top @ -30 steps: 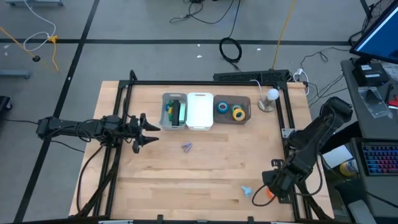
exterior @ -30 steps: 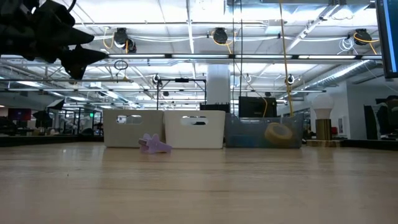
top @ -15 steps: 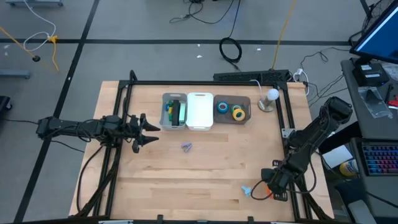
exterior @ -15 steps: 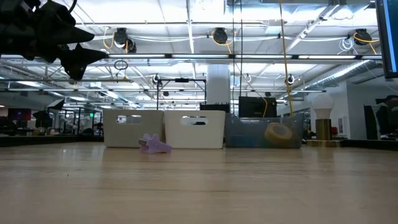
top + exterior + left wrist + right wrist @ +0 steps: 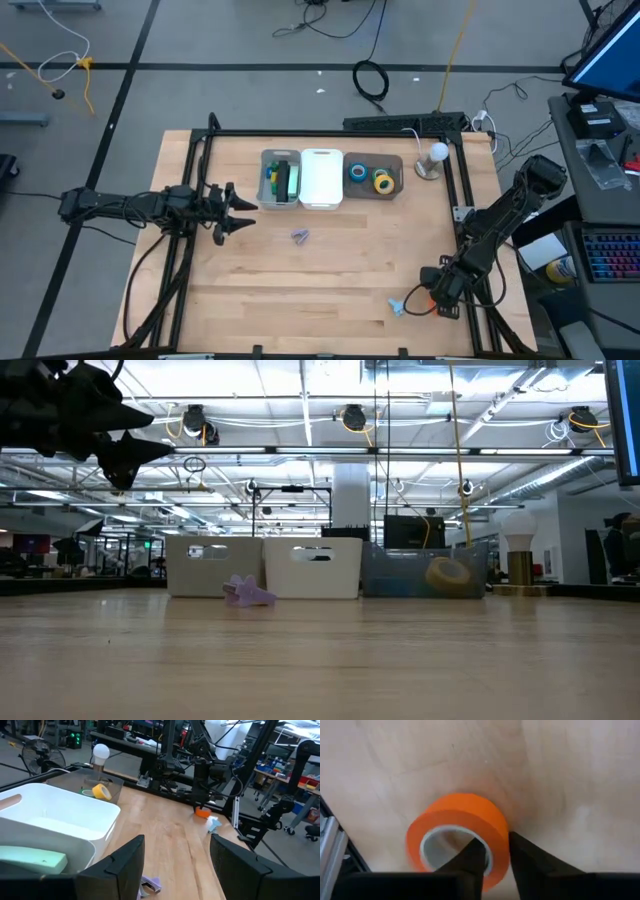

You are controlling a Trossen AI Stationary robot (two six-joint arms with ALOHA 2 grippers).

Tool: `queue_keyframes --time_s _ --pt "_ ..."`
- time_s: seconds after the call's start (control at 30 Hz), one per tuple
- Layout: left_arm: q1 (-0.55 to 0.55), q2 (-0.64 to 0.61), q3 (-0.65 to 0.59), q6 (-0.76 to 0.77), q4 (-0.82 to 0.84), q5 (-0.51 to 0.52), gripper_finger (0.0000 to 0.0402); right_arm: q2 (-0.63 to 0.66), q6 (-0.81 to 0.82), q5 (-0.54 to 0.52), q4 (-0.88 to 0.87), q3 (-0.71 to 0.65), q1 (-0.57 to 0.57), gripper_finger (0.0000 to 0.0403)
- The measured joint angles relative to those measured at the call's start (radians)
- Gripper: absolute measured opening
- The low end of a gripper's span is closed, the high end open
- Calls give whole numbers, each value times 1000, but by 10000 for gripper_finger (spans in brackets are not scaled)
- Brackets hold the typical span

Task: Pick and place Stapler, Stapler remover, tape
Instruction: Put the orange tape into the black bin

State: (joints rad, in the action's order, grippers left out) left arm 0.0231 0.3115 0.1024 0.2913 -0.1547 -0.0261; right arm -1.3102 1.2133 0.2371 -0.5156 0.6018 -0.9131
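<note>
An orange tape roll (image 5: pixel 457 837) lies flat on the table near the near right corner, its hole up. My right gripper (image 5: pixel 495 851) comes down on it and is closing on its wall. The roll also shows in the left wrist view (image 5: pixel 202 812), under that gripper (image 5: pixel 200 795). Blue tape (image 5: pixel 358 172) and yellow tape (image 5: pixel 383 181) lie in a grey tray (image 5: pixel 396 166). A green stapler (image 5: pixel 285 181) lies in the left bin. A purple staple remover (image 5: pixel 300 236) and a pale blue one (image 5: pixel 397 305) lie on the wood. My left gripper (image 5: pixel 238 211) hovers open at the left. My right gripper has one finger (image 5: pixel 472 854) inside the roll's hole and the other (image 5: pixel 527 854) outside, with the ring's wall (image 5: pixel 499 851) between them. The fingers come steeply from above. The roll lies flat on the table.
A white bin (image 5: pixel 322 180) stands between the stapler's bin and the tape tray at the far side. A bulb-shaped lamp (image 5: pixel 432 160) stands at the far right. A dark metal frame (image 5: pixel 462 205) runs along the table's edges, close beside the orange roll.
My right gripper has gone down onto the orange tape roll near the table's near right corner. The roll has stayed on the table. The left arm has kept still.
</note>
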Motion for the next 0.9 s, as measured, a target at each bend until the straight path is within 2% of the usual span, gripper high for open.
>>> queue_keyframes --time_s 0.1,0.3,0.47,0.73,0.9 --pt "0 1 0 0 -6 2 225 0 -11 2 10 -1 0 34" --pt "0 1 0 3 -7 2 225 41 47 12 51 -3 14 31" --pt "0 1 0 20 -8 3 225 116 83 18 150 -3 36 31" --pt "0 1 0 52 -7 2 225 257 103 -88 370 -3 73 31" --pt "0 1 0 55 -7 1 225 309 50 -222 519 -2 111 31"
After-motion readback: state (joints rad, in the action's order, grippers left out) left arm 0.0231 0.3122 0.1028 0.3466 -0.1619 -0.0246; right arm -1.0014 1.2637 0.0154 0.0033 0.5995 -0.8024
